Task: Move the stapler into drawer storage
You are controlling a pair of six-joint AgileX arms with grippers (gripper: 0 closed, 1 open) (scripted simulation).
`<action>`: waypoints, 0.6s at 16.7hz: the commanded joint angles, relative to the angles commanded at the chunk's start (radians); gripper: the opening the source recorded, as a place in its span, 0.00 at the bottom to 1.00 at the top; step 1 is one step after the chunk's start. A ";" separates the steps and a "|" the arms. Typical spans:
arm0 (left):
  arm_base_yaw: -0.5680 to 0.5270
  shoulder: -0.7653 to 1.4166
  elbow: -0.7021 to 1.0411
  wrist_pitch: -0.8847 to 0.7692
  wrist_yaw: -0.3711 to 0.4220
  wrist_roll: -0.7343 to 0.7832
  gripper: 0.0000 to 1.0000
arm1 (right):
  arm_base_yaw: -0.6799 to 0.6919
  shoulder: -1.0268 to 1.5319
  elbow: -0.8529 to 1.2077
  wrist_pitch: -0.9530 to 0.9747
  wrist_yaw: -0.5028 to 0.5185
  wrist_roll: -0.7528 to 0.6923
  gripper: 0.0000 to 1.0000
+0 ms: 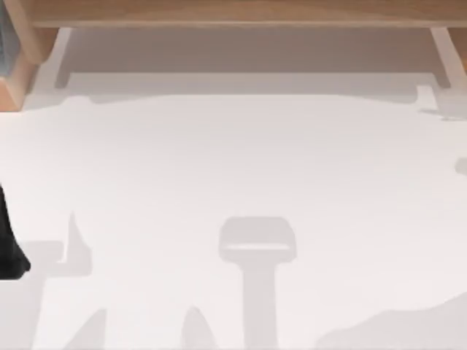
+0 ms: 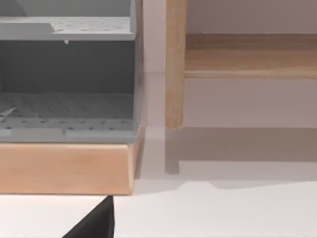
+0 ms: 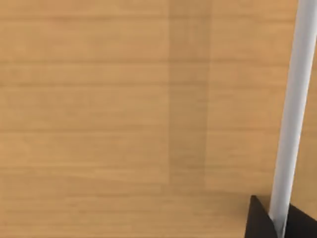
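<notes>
The stapler is out of view. The drawer storage (image 2: 69, 114) is a grey perforated unit on a wooden base, seen close in the left wrist view; its corner (image 1: 14, 80) sits at the table's far left in the top view. A black part of my left arm (image 1: 9, 248) shows at the left edge of the table. One dark tip of my left gripper (image 2: 94, 225) points toward the storage's base. My right gripper (image 3: 280, 223) has a black finger pressed on each side of a thin white bar (image 3: 292, 109) that lies against a wooden panel (image 3: 124, 119).
A wooden beam (image 1: 241, 13) spans the far edge of the white table (image 1: 241, 168), with shadows under it. A wooden post (image 2: 175, 64) stands just beside the storage unit, and a wooden shelf (image 2: 250, 54) runs behind it.
</notes>
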 joint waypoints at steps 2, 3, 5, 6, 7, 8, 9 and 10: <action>0.000 0.000 0.000 0.000 0.000 0.000 1.00 | 0.015 0.025 0.054 -0.027 0.008 -0.001 0.00; 0.000 0.000 0.000 0.000 0.000 0.000 1.00 | 0.022 0.041 0.089 -0.046 0.017 -0.001 0.00; 0.000 0.000 0.000 0.000 0.000 0.000 1.00 | 0.036 0.077 0.165 -0.089 0.037 -0.001 0.00; 0.000 0.000 0.000 0.000 0.000 0.000 1.00 | 0.043 0.093 0.202 -0.110 0.047 -0.001 0.00; 0.000 0.000 0.000 0.000 0.000 0.000 1.00 | 0.049 0.105 0.233 -0.128 0.056 -0.001 0.00; 0.000 0.000 0.000 0.000 0.000 0.000 1.00 | 0.054 0.114 0.254 -0.141 0.062 -0.001 0.00; 0.000 0.000 0.000 0.000 0.000 0.000 1.00 | 0.057 0.118 0.265 -0.148 0.066 -0.001 0.00; 0.000 0.000 0.000 0.000 0.000 0.000 1.00 | 0.057 0.119 0.267 -0.149 0.066 -0.001 0.00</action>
